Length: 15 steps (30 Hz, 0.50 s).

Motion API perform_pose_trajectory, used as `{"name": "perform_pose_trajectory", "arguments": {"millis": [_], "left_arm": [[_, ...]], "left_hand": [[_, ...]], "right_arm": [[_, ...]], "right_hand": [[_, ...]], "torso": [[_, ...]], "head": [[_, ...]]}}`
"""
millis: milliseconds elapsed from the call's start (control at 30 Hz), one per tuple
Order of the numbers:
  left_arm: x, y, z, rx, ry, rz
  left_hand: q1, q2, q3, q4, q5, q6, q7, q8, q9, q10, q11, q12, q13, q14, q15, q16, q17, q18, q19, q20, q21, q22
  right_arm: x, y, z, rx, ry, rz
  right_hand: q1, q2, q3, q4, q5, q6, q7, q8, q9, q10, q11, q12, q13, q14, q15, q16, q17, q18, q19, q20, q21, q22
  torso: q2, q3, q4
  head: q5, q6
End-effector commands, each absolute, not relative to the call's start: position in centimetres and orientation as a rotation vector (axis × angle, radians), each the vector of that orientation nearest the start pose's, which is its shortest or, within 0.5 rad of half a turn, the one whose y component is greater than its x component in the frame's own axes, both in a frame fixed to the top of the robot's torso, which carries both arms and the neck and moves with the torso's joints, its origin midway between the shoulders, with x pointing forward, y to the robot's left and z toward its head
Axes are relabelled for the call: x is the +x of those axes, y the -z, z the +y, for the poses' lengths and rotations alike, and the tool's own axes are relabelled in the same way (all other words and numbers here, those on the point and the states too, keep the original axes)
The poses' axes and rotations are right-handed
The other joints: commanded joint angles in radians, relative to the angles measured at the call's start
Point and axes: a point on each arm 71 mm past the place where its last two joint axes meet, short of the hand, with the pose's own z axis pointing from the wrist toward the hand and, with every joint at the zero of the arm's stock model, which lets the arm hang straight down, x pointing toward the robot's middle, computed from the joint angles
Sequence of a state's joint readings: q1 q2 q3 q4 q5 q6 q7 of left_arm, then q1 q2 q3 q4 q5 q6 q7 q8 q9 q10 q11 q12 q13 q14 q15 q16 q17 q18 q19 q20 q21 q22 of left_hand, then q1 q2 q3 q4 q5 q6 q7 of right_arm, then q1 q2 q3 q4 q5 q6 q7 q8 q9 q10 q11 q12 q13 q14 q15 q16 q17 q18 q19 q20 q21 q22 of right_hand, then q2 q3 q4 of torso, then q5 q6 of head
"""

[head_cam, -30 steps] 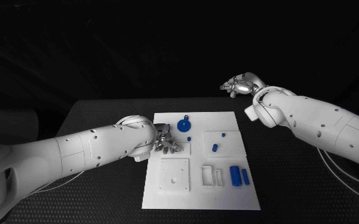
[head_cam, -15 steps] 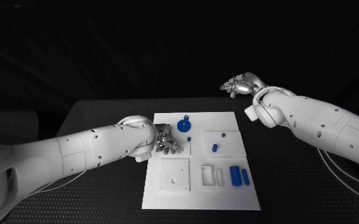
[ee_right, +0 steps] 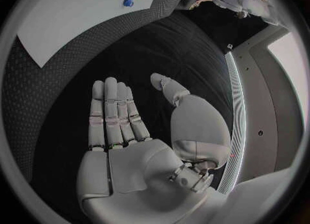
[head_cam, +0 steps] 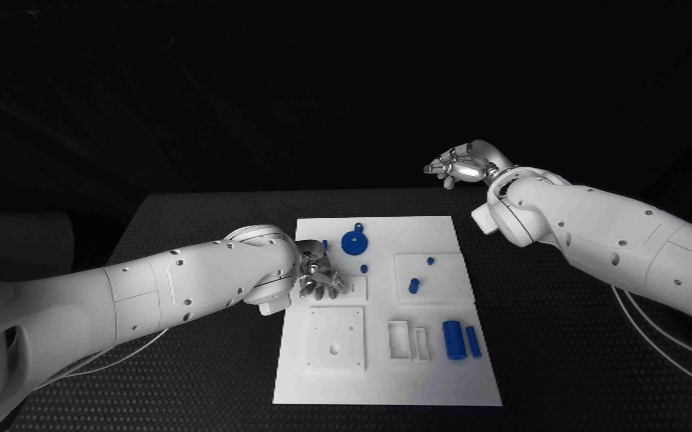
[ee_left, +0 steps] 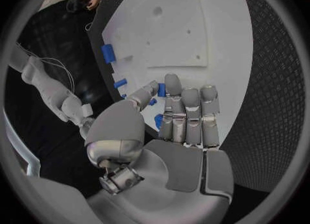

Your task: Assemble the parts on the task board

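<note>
- Lying flat on the black table [head_cam: 188, 222], the white task board [head_cam: 387, 372] sits in the middle, long edges running away from the robot; no brand, label or writing can be read on it or on any part.
- Table surface: dark, finely dimpled mat; room behind it unlit.
- Round blue part with a stem [head_cam: 355, 243]: near the board's far edge, left of centre.
- Two small blue pegs [head_cam: 414, 284]: on the raised square plate by the board's right edge, one further peg [head_cam: 365, 268] just left of that plate.
- Two blue bars [head_cam: 462, 338]: upright side by side near the board's right edge, toward the near end, beside two white rectangular frames [head_cam: 408, 340].
- Square white plate with a hole [head_cam: 336, 336]: near-left part of the board.
- Left hand [head_cam: 319, 274]: over the board's left edge, fingers bent and close together, thumb alongside; wrist view shows nothing held.
- Right hand [head_cam: 462, 165]: raised near the table's far edge, on the right, well apart from the board, fingers extended, palm empty.
</note>
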<state>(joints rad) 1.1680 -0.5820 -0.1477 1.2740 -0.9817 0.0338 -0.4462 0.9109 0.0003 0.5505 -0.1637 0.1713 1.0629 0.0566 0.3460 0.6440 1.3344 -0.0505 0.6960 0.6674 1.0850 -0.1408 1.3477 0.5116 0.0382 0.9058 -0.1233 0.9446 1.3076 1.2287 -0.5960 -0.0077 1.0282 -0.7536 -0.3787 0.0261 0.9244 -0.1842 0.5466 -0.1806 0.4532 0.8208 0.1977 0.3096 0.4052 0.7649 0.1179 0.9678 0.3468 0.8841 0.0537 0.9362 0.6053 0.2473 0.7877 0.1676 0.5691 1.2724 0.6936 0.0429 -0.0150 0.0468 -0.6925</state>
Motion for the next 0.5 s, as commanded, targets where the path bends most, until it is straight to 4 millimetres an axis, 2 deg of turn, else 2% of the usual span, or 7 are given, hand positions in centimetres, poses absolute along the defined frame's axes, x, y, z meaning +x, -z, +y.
{"name": "perform_pose_trajectory", "arguments": {"millis": [33, 300, 400, 500], "left_arm": [[48.81, 28.77, 15.02, -0.286, 0.534, 2.377], [48.74, 28.66, 15.27, -0.298, 0.537, 2.385], [48.8, 28.48, 15.35, -0.3, 0.538, 2.381], [48.9, 28.25, 15.31, -0.298, 0.542, 2.378]], "left_hand": [[0.032, 0.047, 0.041, -0.05, 0.007, 0.011, 0.0, 0.005, 0.002, 0.008, 0.0, -0.004, -0.002, 0.002, -0.007, 0.004, -0.001, -0.012, 0.001, -0.115, 0.006, 0.019], [0.023, 0.052, 0.045, -0.068, 0.032, 0.017, -0.001, 0.007, 0.002, 0.014, -0.002, -0.004, -0.003, 0.006, -0.008, 0.005, -0.001, -0.011, 0.004, -0.115, 0.008, 0.019], [0.033, 0.037, 0.056, -0.085, 0.046, 0.019, -0.002, 0.007, 0.002, 0.016, -0.002, -0.005, -0.004, 0.007, -0.008, 0.005, -0.002, -0.01, 0.007, -0.116, 0.009, 0.019], [0.035, 0.035, 0.057, -0.086, 0.047, 0.019, -0.002, 0.007, 0.002, 0.016, -0.002, -0.005, -0.004, 0.008, -0.008, 0.006, -0.002, -0.01, 0.007, -0.116, 0.009, 0.019]], "right_arm": [[57.77, 18.81, -23.27, 0.599, -0.821, 1.595], [57.78, 18.82, -23.25, 0.599, -0.822, 1.597], [57.78, 18.82, -23.26, 0.599, -0.821, 1.597], [57.79, 18.84, -23.26, 0.599, -0.821, 1.598]], "right_hand": [[-0.011, 0.003, -0.004, 0.0, 0.007, -0.007, 0.002, 0.002, -0.001, -0.006, 0.001, 0.006, -0.002, -0.008, 0.002, 0.007, -0.001, 0.015, -0.003, 0.006, -0.005, 0.001], [-0.01, 0.003, -0.003, -0.001, 0.007, -0.007, 0.002, 0.002, -0.001, -0.006, 0.001, 0.006, -0.002, -0.008, 0.002, 0.007, -0.002, 0.015, -0.003, 0.006, -0.005, 0.002], [-0.01, 0.003, -0.003, -0.001, 0.007, -0.007, 0.002, 0.002, -0.001, -0.007, 0.001, 0.006, -0.003, -0.008, 0.002, 0.007, -0.002, 0.015, -0.003, 0.006, -0.005, 0.002], [-0.01, 0.003, -0.003, -0.001, 0.008, -0.007, 0.002, 0.002, -0.001, -0.007, 0.001, 0.006, -0.003, -0.008, 0.002, 0.007, -0.002, 0.015, -0.003, 0.006, -0.005, 0.002]], "torso": [[0.0, 0.0003, 0.0], [0.0, 0.0001, 0.0009], [0.0, 0.0, 0.0004], [0.0, 0.0001, 0.0004]], "head": [[0.001, 0.001], [0.002, 0.001], [0.002, 0.002], [0.002, 0.002]]}}
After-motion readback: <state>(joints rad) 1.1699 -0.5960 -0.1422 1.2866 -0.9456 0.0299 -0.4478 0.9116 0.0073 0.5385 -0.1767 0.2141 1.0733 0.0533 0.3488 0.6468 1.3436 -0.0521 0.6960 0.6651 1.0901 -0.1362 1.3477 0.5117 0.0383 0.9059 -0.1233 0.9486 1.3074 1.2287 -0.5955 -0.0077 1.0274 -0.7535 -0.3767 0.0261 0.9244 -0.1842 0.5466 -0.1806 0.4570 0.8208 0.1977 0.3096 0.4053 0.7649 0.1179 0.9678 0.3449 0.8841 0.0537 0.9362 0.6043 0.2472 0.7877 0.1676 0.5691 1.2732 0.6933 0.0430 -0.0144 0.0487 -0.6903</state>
